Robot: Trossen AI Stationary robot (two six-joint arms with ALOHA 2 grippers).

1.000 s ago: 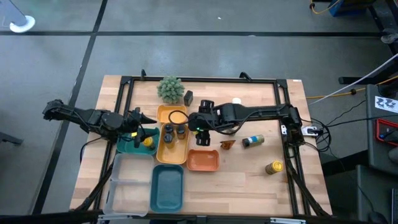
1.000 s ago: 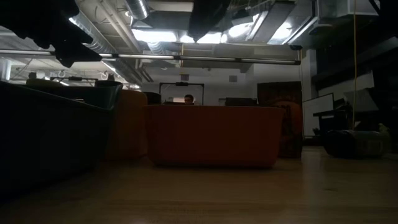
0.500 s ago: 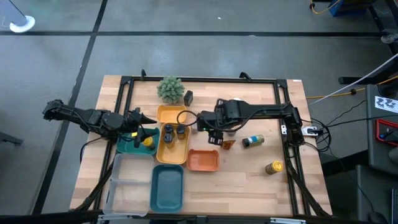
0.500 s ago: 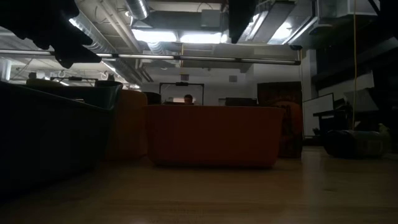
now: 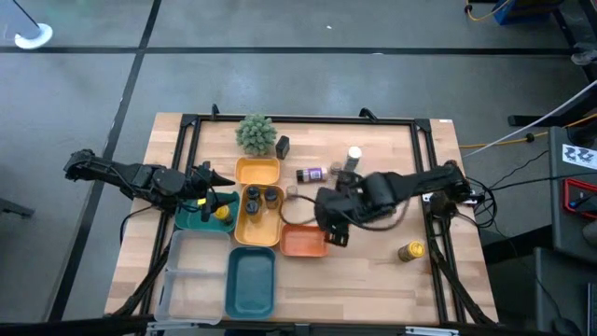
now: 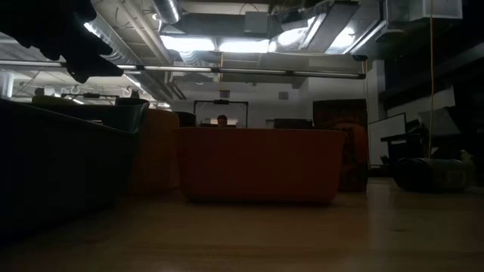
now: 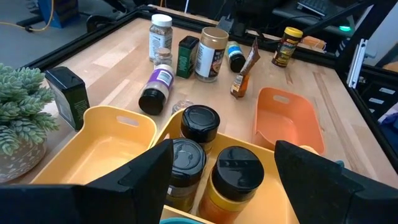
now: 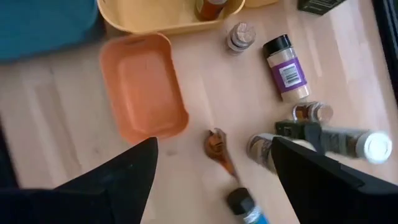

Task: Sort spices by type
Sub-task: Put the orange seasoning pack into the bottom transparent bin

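So far, sorted: three dark-capped jars (image 7: 202,163) stood together in one compartment of the yellow tray (image 5: 248,227); a yellow-capped item (image 5: 222,212) appeared to sit in the small teal tray (image 5: 192,219) under the left arm; that was all that looked placed.
Empty trays: the orange tray (image 8: 144,85) held nothing; the second yellow compartment (image 7: 102,142) was bare; the large teal tray (image 5: 252,283) also looked bare.
Loose spices: most of the lot was on the tabletop (image 5: 373,280); a purple-labelled bottle (image 7: 155,90) lay on its side just beside the yellow tray; a small clear jar (image 8: 239,36) stood between it and the tray; a white-capped bottle (image 7: 160,36), a green box (image 7: 186,57) and a wide tan jar (image 7: 210,53) clustered farther back; a brown packet (image 8: 217,146) and a blue-labelled bottle (image 7: 235,56) lay near them; a yellow-capped jar (image 5: 410,250) stood well apart near the right edge; a black box (image 7: 71,93) sat beside the plant (image 5: 254,133).
Left gripper (image 7: 217,180): fingers spread wide, holding nothing, poised over the edge of the small teal tray.
Right gripper (image 8: 211,180): fingers spread wide, empty, above the tabletop between the orange tray and the brown packet.
Judgement: roughly a third done at most; the bulk of the sorting remained.
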